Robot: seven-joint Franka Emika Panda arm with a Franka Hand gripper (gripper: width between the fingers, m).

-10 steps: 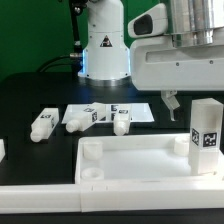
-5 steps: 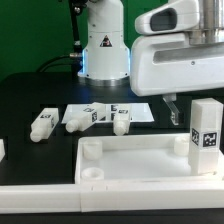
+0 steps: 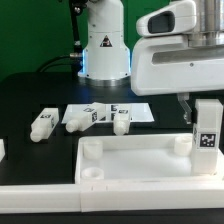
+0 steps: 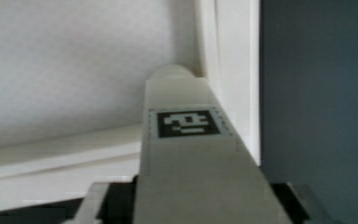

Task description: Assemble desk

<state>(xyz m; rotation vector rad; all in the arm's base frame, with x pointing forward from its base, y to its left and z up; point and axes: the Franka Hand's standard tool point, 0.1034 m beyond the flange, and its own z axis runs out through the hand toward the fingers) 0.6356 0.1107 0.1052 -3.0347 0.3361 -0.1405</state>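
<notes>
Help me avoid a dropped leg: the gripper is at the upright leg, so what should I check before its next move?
1. The leg sits between the fingers of the gripper: ok, no gap shows in the wrist view.
2. The leg stands upright: ok.
3. Its base is seated in the tabletop: cannot tell from either view.
4. The sockets on the exterior view's left are empty: ok.
5. The loose legs lie apart from the gripper: ok.

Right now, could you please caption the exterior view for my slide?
Fingers straddle an upright leg at the tabletop's corner.
</notes>
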